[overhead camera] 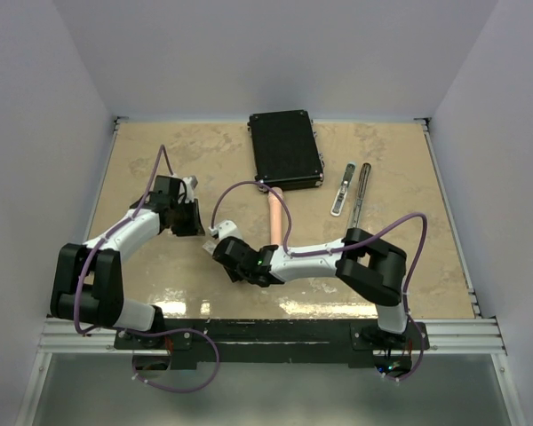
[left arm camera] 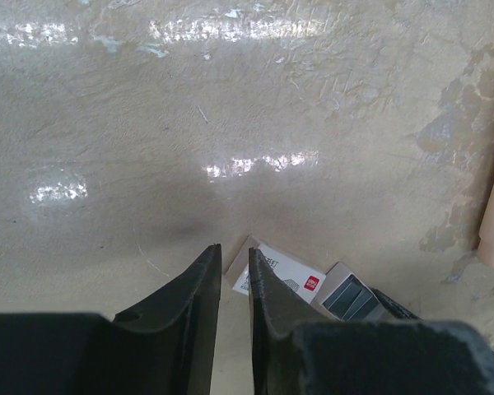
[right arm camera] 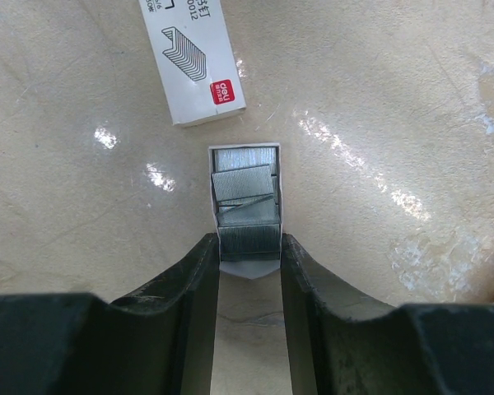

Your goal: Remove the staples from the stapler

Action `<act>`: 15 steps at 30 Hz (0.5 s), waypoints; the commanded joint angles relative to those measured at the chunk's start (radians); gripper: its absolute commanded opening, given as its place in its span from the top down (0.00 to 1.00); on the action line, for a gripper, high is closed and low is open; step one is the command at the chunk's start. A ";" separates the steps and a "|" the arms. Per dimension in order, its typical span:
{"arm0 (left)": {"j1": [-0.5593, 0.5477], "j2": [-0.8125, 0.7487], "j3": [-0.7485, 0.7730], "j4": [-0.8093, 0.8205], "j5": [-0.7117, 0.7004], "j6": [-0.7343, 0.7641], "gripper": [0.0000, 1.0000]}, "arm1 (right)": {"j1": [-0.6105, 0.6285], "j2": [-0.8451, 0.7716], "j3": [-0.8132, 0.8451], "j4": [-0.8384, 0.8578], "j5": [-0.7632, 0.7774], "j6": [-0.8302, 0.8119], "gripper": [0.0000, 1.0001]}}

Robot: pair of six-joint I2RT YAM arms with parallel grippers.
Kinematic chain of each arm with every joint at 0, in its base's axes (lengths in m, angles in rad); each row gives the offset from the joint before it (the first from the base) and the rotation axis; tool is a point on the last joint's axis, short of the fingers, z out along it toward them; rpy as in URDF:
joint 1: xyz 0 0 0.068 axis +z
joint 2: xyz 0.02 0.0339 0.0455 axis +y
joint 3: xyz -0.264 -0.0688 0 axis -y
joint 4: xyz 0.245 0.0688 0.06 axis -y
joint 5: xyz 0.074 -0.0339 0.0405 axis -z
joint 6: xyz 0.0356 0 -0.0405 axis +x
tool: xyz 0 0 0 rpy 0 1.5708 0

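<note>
The stapler (overhead camera: pixel 342 188) lies far right on the table as a slim pale piece, away from both grippers. The staples (right arm camera: pixel 245 202), several grey strips, sit in a small white open tray. My right gripper (right arm camera: pixel 249 243) has its fingers pressed against both sides of the tray's near end. The tray also shows in the left wrist view (left arm camera: pixel 350 296). My left gripper (left arm camera: pixel 235 251) is shut to a narrow gap with nothing between the fingers, just above the table beside the white staple box (left arm camera: pixel 280 276). In the top view the left gripper (overhead camera: pixel 194 226) and right gripper (overhead camera: pixel 220 246) are close together, left of centre.
The white staple box (right arm camera: pixel 193 58) with a red logo lies just beyond the tray. A pink stick (overhead camera: pixel 274 217) lies behind the right arm. A black case (overhead camera: pixel 284 149) sits at the back. A dark slim bar (overhead camera: pixel 361 191) lies next to the stapler.
</note>
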 commanded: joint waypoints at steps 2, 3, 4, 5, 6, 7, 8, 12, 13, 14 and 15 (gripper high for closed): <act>-0.002 0.011 -0.006 0.008 0.021 0.006 0.76 | 0.002 0.035 0.043 -0.040 -0.031 -0.015 0.69; -0.002 0.009 -0.007 0.010 0.021 0.008 0.76 | 0.002 0.033 0.051 -0.044 -0.031 -0.016 0.69; -0.002 0.009 -0.007 0.010 0.021 0.008 0.76 | 0.003 0.035 0.053 -0.044 -0.030 -0.016 0.69; -0.002 0.008 -0.007 0.010 0.023 0.006 0.76 | 0.003 0.035 0.054 -0.041 -0.030 -0.016 0.69; -0.002 0.006 -0.009 0.011 0.024 0.009 0.76 | 0.003 0.032 0.056 -0.040 -0.030 -0.016 0.69; -0.002 0.006 -0.007 0.011 0.026 0.008 0.76 | 0.002 0.033 0.056 -0.038 -0.031 -0.016 0.69; -0.007 0.006 -0.010 0.010 0.026 0.011 0.76 | 0.002 0.033 0.054 -0.037 -0.031 -0.016 0.69; -0.010 0.009 -0.010 0.010 0.024 0.012 0.76 | 0.002 0.042 0.053 -0.028 -0.042 -0.015 0.69; -0.011 0.011 -0.010 0.010 0.026 0.014 0.76 | 0.002 0.044 0.054 -0.026 -0.042 -0.015 0.69; -0.013 0.011 -0.010 0.008 0.026 0.014 0.77 | 0.003 0.044 0.059 -0.026 -0.042 -0.016 0.69; -0.011 0.012 -0.009 0.008 0.027 0.012 0.77 | 0.002 0.048 0.063 -0.031 -0.042 -0.019 0.69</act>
